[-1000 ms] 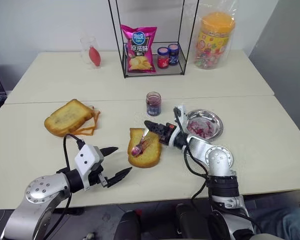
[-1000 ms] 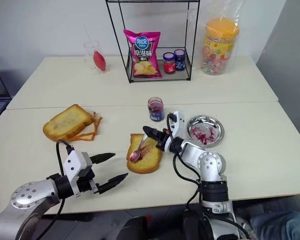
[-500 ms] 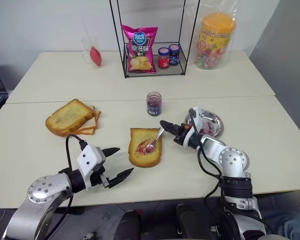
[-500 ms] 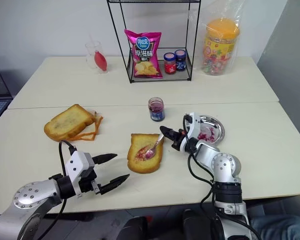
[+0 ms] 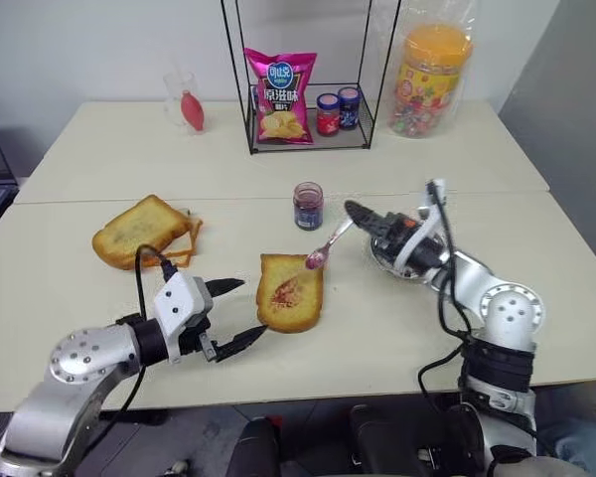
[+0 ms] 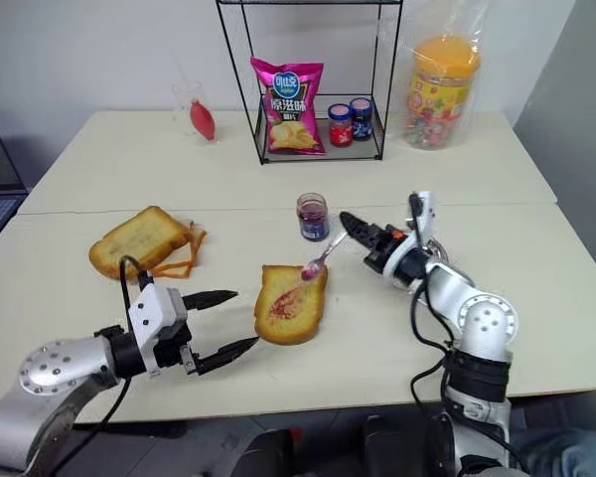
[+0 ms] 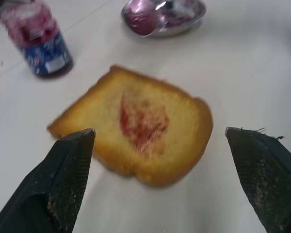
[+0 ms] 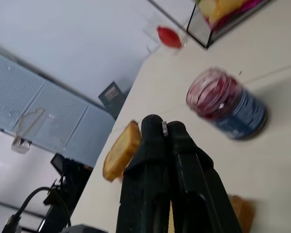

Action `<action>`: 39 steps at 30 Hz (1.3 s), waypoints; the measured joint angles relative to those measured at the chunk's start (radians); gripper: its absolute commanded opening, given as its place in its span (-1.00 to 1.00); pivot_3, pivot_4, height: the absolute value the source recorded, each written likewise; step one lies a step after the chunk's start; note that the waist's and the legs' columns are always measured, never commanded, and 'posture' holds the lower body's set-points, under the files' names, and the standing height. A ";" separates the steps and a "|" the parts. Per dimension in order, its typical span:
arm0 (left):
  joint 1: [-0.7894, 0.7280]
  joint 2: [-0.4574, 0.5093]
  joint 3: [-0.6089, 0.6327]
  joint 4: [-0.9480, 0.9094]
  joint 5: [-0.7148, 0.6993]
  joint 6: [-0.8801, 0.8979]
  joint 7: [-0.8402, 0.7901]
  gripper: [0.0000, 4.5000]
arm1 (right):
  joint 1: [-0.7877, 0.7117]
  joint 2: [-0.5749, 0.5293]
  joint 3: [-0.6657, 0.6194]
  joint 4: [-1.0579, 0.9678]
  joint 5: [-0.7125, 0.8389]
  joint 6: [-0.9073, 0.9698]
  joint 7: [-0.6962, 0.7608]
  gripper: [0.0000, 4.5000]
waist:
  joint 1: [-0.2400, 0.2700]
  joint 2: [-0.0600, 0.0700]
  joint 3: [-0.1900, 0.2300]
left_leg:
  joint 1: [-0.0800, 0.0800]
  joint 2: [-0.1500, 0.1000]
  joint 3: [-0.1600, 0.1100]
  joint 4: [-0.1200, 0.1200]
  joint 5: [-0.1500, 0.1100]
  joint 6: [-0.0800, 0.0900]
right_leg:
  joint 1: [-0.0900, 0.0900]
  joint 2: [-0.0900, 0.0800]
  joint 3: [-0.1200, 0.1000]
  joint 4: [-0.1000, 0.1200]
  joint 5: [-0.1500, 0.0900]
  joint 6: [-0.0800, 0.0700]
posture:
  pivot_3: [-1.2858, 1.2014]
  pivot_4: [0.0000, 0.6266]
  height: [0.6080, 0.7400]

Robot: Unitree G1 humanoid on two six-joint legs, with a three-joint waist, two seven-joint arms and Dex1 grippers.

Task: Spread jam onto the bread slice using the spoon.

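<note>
So the right gripper has its fingers clamped together on the spoon, held up over the table with its jam-smeared bowl hanging just past the bread slice's far corner. That toast lies flat with a red smear of jam in the middle. The left gripper sits just beside the slice, fingers wide apart, holding nothing. An open jam jar stands behind the bread.
</note>
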 measured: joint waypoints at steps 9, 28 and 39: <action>-0.350 -0.036 -0.232 -0.004 -0.060 0.176 -0.017 1.00 | 0.124 -0.184 -0.132 0.051 -0.078 -0.157 0.020 -0.99 | 0.000 0.001 0.000 | 0.001 0.002 0.001 -0.001 -0.001 0.001 | 0.000 0.003 0.002 -0.001 0.001 0.003 | 0.03 -0.52 1.00; -0.537 -0.203 -0.428 0.264 0.164 0.031 -0.053 1.00 | 0.109 -0.192 -0.086 0.385 -0.301 -0.436 0.193 -0.56 | -0.009 0.001 0.001 | 0.002 0.001 0.002 0.001 -0.001 0.001 | 0.001 0.003 0.003 0.001 0.002 0.004 | 0.03 -0.52 1.00; -0.571 -0.260 -0.439 0.278 0.179 0.052 -0.051 1.00 | 0.158 -0.202 -0.010 0.320 -0.385 -0.474 0.243 0.57 | -0.009 0.002 0.001 | 0.002 0.001 0.002 0.001 -0.001 0.001 | 0.001 0.002 0.003 0.002 0.002 0.004 | 0.03 -0.52 1.00</action>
